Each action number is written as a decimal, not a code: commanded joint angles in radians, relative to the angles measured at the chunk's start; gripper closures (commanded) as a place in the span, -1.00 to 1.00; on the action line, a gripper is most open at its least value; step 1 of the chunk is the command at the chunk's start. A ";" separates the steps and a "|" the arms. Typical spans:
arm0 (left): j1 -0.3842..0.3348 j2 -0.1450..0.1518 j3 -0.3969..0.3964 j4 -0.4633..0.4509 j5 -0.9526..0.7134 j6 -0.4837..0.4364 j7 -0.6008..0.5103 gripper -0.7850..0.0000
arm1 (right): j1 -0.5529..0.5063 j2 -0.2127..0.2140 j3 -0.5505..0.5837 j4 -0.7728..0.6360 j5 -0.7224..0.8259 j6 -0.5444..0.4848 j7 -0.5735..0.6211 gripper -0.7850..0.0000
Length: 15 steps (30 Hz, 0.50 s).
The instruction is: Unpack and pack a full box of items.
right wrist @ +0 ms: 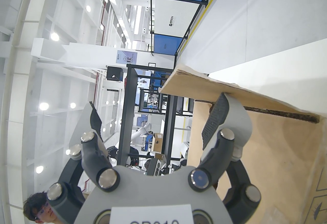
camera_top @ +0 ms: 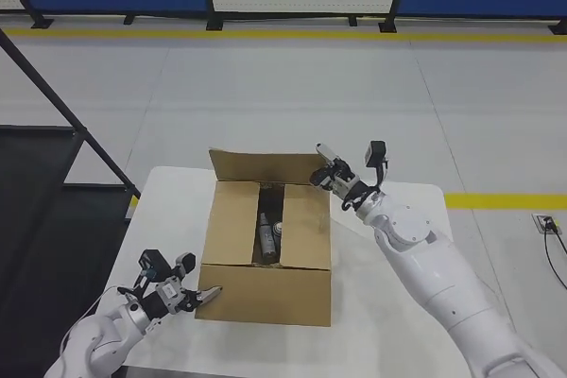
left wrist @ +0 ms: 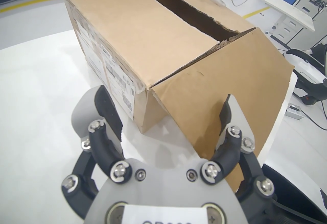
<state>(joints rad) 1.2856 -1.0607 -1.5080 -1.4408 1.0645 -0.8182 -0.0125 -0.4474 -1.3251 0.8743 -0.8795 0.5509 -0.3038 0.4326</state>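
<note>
Left pincer (left wrist: 166, 97) sitting released at 7 o'clock of the box (camera_top: 231, 236), fingers straddling its near corner. Box sitting mid-counter (camera_top: 170, 208), top flaps gapping. Right pincer (right wrist: 156, 101) hanging released at 1 o'clock, by the raised far flap.

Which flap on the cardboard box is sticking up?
The far flap, on the side away from the robot; the two side flaps lie folded over the top and the near flap slopes down in front.

Box (camera_top: 229, 283) on table (camera_top: 170, 213); items (camera_top: 268, 236) inside, below gap between flaps (camera_top: 307, 227).
</note>
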 commanded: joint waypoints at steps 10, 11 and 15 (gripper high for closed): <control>-0.006 0.002 0.011 0.002 0.007 0.028 0.010 -1.00 | 0.127 -0.096 -0.079 0.159 -0.010 0.086 -0.210 -1.00; -0.005 0.002 0.010 0.000 0.005 0.030 0.013 -1.00 | 0.144 -0.108 -0.089 0.192 -0.005 0.089 -0.215 -1.00; 0.001 0.003 0.007 -0.004 0.004 0.041 0.027 -1.00 | 0.197 -0.163 -0.131 0.309 -0.004 0.105 -0.263 -1.00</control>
<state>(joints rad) 1.2848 -1.0583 -1.4997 -1.4440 1.0692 -0.7815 0.0083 -0.2638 -1.4719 0.7552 -0.6058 0.5494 -0.2032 0.1893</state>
